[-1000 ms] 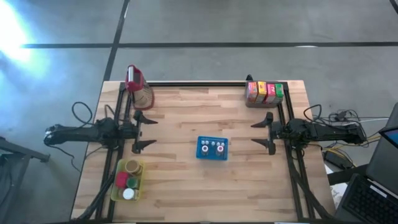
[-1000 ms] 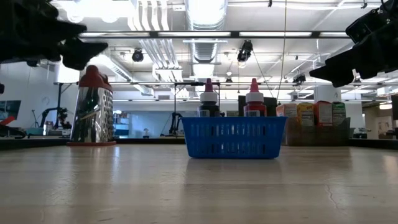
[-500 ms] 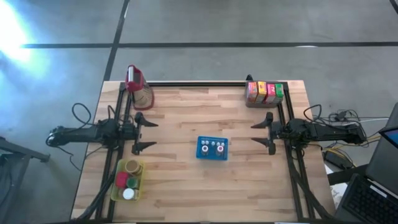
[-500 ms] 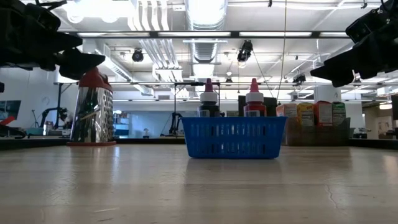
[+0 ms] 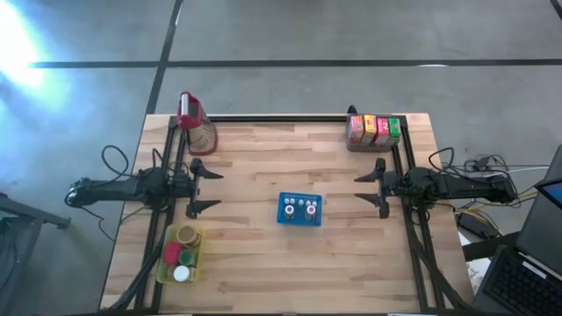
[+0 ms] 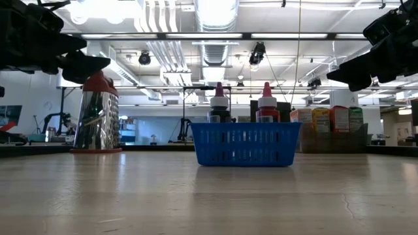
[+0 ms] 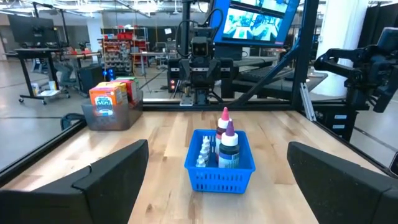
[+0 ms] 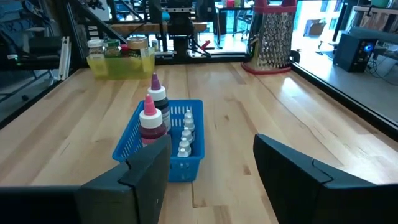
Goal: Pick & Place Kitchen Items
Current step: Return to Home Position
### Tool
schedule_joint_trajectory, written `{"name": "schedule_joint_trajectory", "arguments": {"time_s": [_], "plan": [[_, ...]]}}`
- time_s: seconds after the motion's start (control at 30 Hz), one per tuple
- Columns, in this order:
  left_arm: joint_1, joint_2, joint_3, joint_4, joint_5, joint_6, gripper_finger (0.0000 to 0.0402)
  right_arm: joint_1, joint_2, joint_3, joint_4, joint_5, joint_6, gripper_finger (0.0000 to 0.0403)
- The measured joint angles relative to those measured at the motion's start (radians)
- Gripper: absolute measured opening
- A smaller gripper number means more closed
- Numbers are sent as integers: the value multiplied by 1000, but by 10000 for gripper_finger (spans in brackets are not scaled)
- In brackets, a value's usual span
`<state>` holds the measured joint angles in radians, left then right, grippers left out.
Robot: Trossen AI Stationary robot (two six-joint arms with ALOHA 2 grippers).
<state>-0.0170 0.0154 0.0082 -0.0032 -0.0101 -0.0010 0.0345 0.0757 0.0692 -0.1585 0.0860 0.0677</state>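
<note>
Kitchen items (image 5: pixel 301 209) are mostly binned, and each camera shows you a different part of them. From above, the blue bin (image 5: pixel 282 209) mid-table shows only round cap tops. The low view gives you the purple-tipped bottle (image 6: pixel 219 104) and the pink-tipped bottle (image 6: pixel 266 103) standing upright above its wall. The left wrist view adds a row of small white bottles (image 7: pixel 204 151) beside them. The yellow bin (image 5: pixel 163 262), at the lower left of the high view, holds jars and lids (image 5: pixel 183 254). Only the right wrist view shows these from the side, with the steel grater (image 8: pixel 272 34) farther along the same edge. Cartons (image 5: pixel 373 129) stand in a row at the table's (image 5: pixel 263 158) upper right corner. On the orange carton (image 7: pixel 104 101) you can read "Mini"; the other print is too small. The left gripper (image 5: pixel 216 186) and the right gripper (image 5: pixel 359 189) hover either side of the blue bin, the left spread wide and the right part open, holding nothing. Against a second ago, your left arm has lowered slightly and the right arm has not moved.
</note>
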Motion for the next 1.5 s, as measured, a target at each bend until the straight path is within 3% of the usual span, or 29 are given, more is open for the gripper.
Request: {"name": "schedule_joint_trajectory", "arguments": {"time_s": [0.23,1.5], "plan": [[0,0,0,-2,0,0,390,0,0,0,0,0,2,227],[0,0,-2,-3,-1,1,390,0,41,1,0,0,2,355]]}}
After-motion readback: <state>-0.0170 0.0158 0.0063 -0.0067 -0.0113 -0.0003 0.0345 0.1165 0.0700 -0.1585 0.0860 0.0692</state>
